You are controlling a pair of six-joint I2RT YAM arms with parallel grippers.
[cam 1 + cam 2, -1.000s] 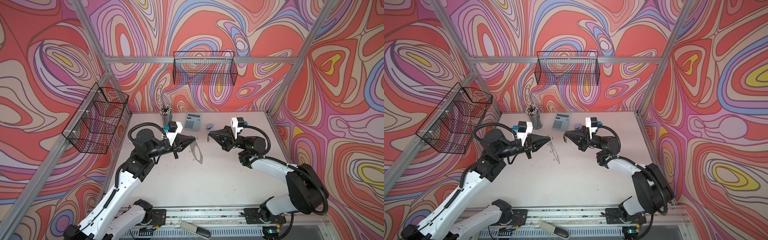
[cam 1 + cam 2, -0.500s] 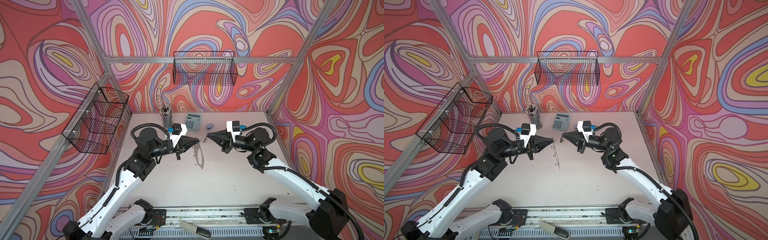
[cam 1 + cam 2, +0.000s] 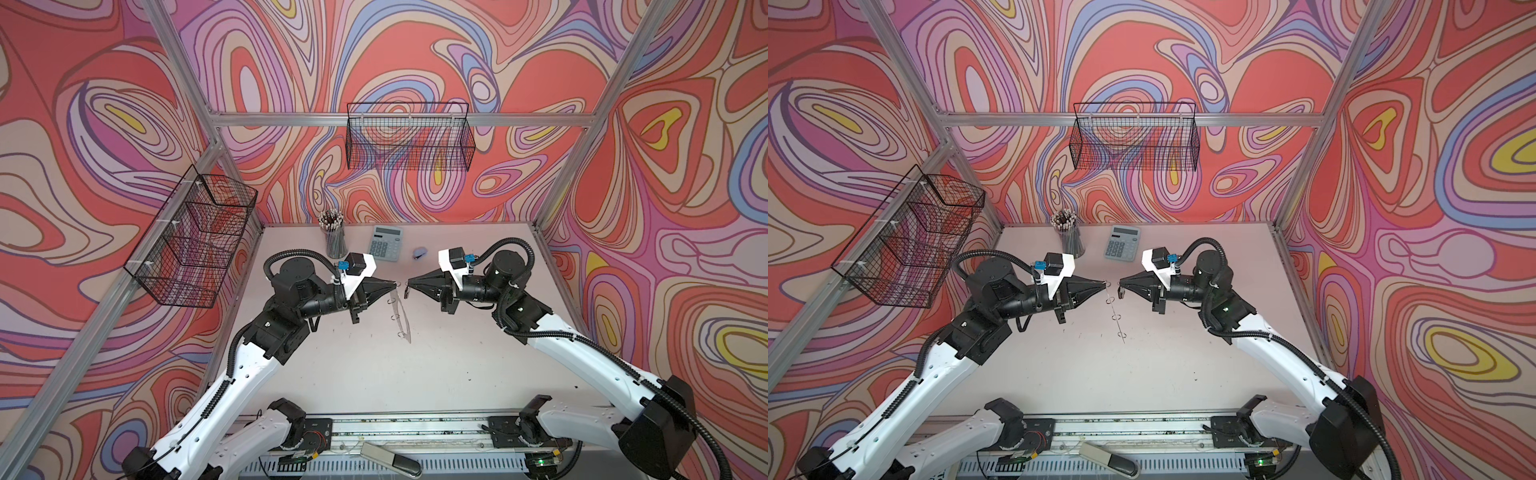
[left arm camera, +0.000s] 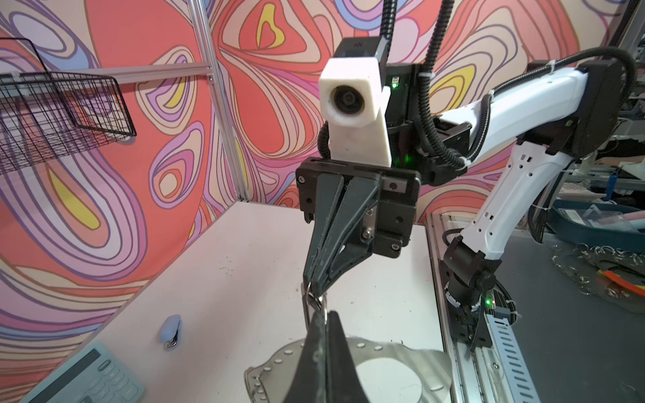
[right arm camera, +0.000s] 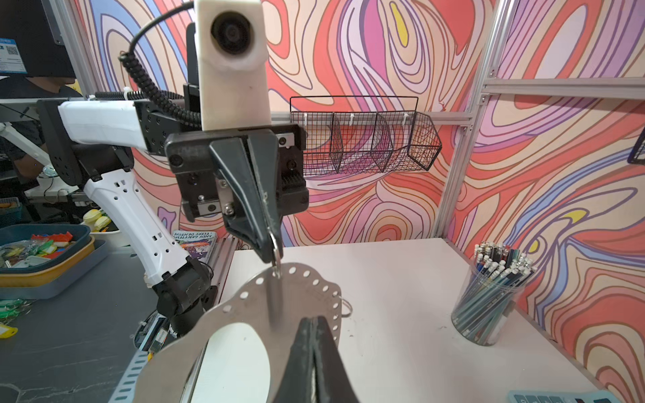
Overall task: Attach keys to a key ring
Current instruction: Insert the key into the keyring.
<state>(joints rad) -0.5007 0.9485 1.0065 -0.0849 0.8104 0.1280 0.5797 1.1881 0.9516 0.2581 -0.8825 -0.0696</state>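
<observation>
Nearest the rail, both arms reached inward above the desk (image 3: 374, 374). The left tool (image 3: 392, 284) was pressed together on a small wire loop at the top of the key ring (image 5: 244, 307), which hung free, edge-on in both top views. The right tool (image 3: 411, 285), also pinched tight, held a small silver piece, apparently the key (image 4: 311, 304), just beside that loop. The ring looked thin, stiff and light, likely to swing, so the loop seemed the sensible hold. Beyond lay a calculator (image 3: 386, 243).

The flat grey hole-rimmed key ring (image 5: 244, 307) hangs upright in midair.
</observation>
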